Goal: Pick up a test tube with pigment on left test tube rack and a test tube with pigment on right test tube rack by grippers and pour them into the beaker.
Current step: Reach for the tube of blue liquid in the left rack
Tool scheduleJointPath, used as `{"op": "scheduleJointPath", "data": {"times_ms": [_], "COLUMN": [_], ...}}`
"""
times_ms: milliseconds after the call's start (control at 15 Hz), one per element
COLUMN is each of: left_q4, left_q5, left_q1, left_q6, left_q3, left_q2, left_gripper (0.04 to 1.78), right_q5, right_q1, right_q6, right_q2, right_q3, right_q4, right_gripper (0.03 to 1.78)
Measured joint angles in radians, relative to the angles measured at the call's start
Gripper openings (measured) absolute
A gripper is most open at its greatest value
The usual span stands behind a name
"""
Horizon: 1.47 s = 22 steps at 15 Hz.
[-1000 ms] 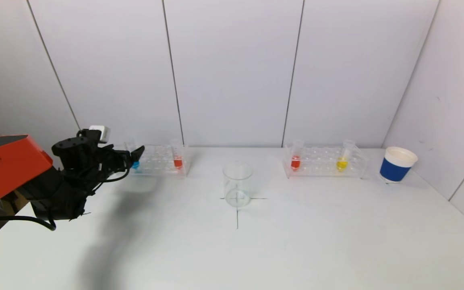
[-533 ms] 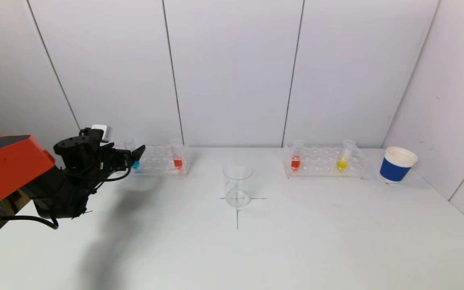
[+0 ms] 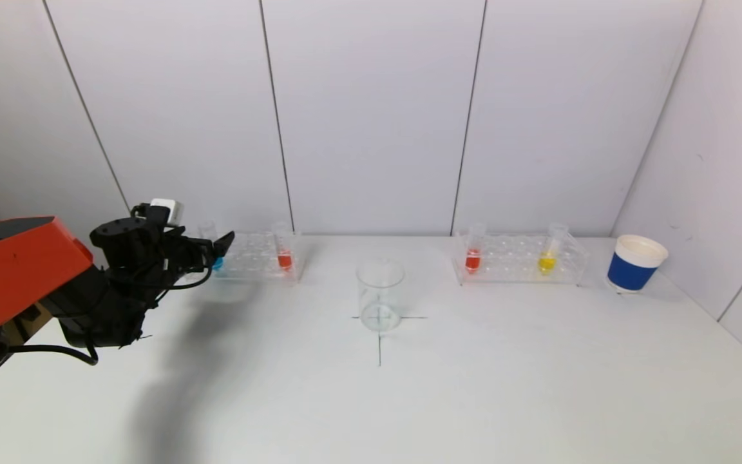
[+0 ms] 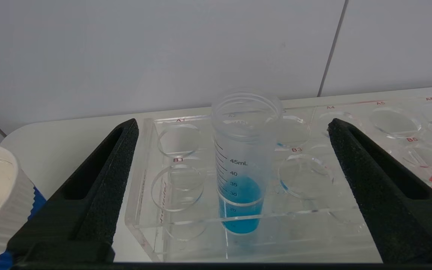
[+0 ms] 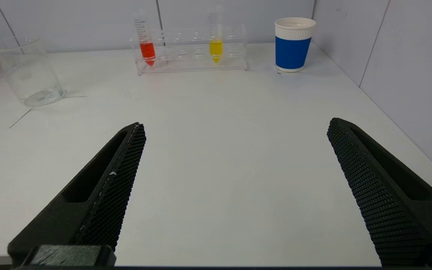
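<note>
A: Left gripper (image 3: 216, 248) crept a little closer to the left test tube rack (image 3: 255, 258) over the last second, staying level. Jaws spread wide, nothing held.

B: Lined up on what?

A: Blue tube (image 4: 240, 165), seen from the left wrist. Standing upright in its hole near the rack's outer end, centred between the two open fingers (image 4: 107, 180), not touching either. Blue pigment sits low in the tube.

B: Red tube (image 3: 285, 254)?

A: Same rack, far end toward the beaker (image 3: 380, 295). Untouched.

B: Right side?

A: Right gripper (image 5: 234, 187) parked low over bare table (image 3: 474, 386), out of the head view, jaws fully apart, empty. Right test tube rack (image 3: 519, 261) well ahead of it with a red-orange tube (image 3: 472, 254) and a yellow tube (image 3: 546, 258) both seated. Blue paper cup (image 3: 635, 264) just beyond that rack.

B: Beaker state?

A: Empty, upright on the cross mark between the racks.

B: Progress?

A: Early. Approach on the blue tube nearly done; probably a short advance, then close. No pick yet, no pour yet.
</note>
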Motion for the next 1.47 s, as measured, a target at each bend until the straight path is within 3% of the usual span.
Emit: {"op": "scheduleJointPath", "data": {"times_ms": [1467], "left_q4": [0.0], "left_q5": [0.005], "left_q1": [-0.006], "left_q6": [0.002], "left_q3": [-0.021], "left_q2": [0.016], "left_gripper": [1.76], "right_q5": [0.0], "right_q1": [0.0], "right_q6": [0.0], "right_q2": [0.0], "right_q3": [0.0], "right_q4": [0.0], "right_gripper": [1.76]}}
